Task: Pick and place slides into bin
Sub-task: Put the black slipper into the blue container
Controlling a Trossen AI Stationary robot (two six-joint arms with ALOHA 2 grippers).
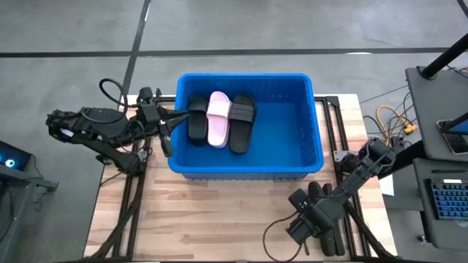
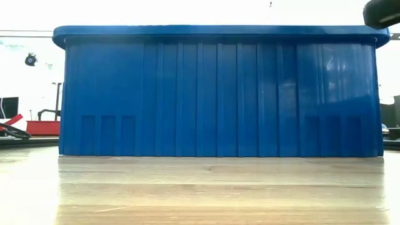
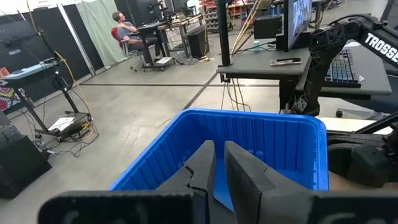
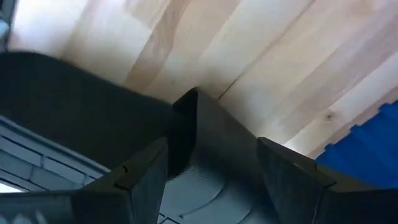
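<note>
The bin (image 1: pixel 311 157) is sitting on the wooden table (image 1: pixel 219 212), toward its far edge, and three slides are lying side by side in its left end — a black slide (image 1: pixel 197 119), a pink slide (image 1: pixel 218 119) and another black slide (image 1: pixel 241 123). The left gripper (image 1: pixel 170 124) is hovering at the bin's left rim with its fingers (image 3: pixel 239 177) pressed nearly together and nothing between them. The right gripper (image 1: pixel 322 230) is reaching down at the near right part of the table, well apart from the bin, over a pair of black slides (image 1: pixel 333 237) lying there. Its jaws are standing wide on either side of one black slide's strap (image 4: pixel 205 143) — whether they are actually pressing on it cannot be told.
</note>
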